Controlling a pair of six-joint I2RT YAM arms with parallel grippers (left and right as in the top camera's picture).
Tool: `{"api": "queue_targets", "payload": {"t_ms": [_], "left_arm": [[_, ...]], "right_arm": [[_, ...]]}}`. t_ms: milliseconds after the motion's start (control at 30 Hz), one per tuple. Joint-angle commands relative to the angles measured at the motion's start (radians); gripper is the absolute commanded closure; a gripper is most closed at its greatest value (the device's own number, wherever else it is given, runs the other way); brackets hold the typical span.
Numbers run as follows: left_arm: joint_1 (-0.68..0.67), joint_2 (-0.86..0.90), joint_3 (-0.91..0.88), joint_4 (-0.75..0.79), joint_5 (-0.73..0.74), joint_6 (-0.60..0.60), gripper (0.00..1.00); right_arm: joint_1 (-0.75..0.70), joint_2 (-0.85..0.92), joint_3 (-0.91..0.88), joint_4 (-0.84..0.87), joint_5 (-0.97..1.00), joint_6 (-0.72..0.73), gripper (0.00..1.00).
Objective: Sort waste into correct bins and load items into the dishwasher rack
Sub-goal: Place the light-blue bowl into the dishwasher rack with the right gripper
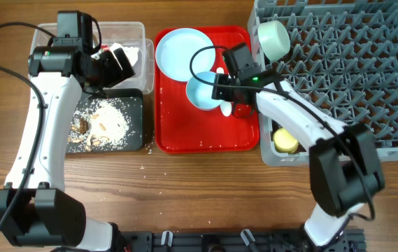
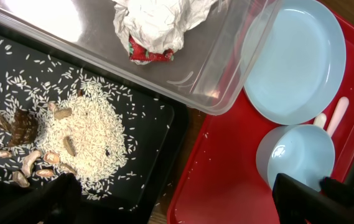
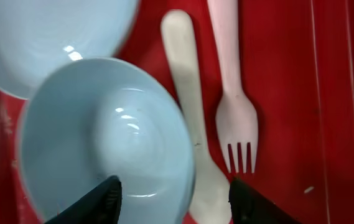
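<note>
The right gripper point(image 3: 175, 186) is hanging open over the red tray point(image 1: 185, 136), mid-table toward the far edge. The blue bowl point(image 3: 102, 137) rim and the spoon point(image 3: 186, 81), lying crosswise to the closing line, are sitting between its jaws.

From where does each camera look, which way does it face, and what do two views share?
Overhead: above the wooden table, facing straight down; left arm and right arm show beside the large grey plastic rack.
Left wrist: looks down on the shallow black tray and clear plastic tub; open jaws at bottom.
Right wrist: close over the pale blue bowl, white plastic fork and spoon; open jaws at bottom.
Shared: both wrist views show that bowl on the flat red tray.
</note>
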Motion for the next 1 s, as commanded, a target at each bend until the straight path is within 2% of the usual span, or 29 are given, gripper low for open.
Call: {"api": "queue_targets", "payload": {"t_ms": [0, 167, 267, 300, 467, 533, 567, 633, 733, 767, 800, 900, 967], "left_arm": [[0.004, 0.002, 0.006, 0.000, -0.006, 0.002, 0.00], [0.004, 0.002, 0.006, 0.000, -0.006, 0.002, 0.00], [0.004, 0.002, 0.005, 0.000, -0.006, 0.002, 0.00], [0.004, 0.002, 0.005, 0.000, -0.006, 0.002, 0.00], [0.004, 0.002, 0.005, 0.000, -0.006, 0.002, 0.00], [0.004, 0.002, 0.005, 0.000, -0.006, 0.002, 0.00], [0.004, 0.002, 0.005, 0.000, -0.006, 0.002, 0.00], [0.004, 0.002, 0.005, 0.000, -0.006, 0.002, 0.00], [0.004, 0.002, 0.005, 0.000, -0.006, 0.002, 0.00], [0.004, 0.002, 0.005, 0.000, -0.006, 0.002, 0.00], [0.004, 0.002, 0.005, 0.000, -0.006, 0.002, 0.00], [0.004, 0.002, 0.005, 0.000, -0.006, 0.002, 0.00], [0.004, 0.002, 0.005, 0.000, -0.006, 0.002, 0.00]], "right_arm": [[0.003, 0.048, -0.010, 0.009, 0.002, 0.011, 0.55], [0.002, 0.081, -0.010, 0.017, 0.023, 0.003, 0.80], [0.002, 0.085, -0.010, 0.014, 0.021, -0.008, 0.89], [0.002, 0.085, -0.010, 0.014, 0.021, -0.008, 0.95], [0.001, 0.052, 0.006, -0.036, 0.021, -0.050, 0.96], [-0.009, -0.113, 0.075, -0.124, 0.038, -0.116, 0.96], [-0.017, -0.180, 0.097, -0.158, 0.095, -0.116, 0.96], [-0.044, -0.364, 0.114, -0.226, 0.336, -0.112, 0.96], [-0.074, -0.475, 0.113, -0.330, 0.850, -0.111, 0.96], [-0.082, -0.457, 0.097, -0.346, 1.040, -0.117, 0.95], [-0.084, -0.427, 0.089, -0.346, 1.111, -0.166, 0.96], [-0.085, -0.238, 0.089, -0.297, 1.377, -0.430, 0.96], [-0.085, -0.154, 0.089, -0.240, 1.413, -0.555, 0.96]]}}
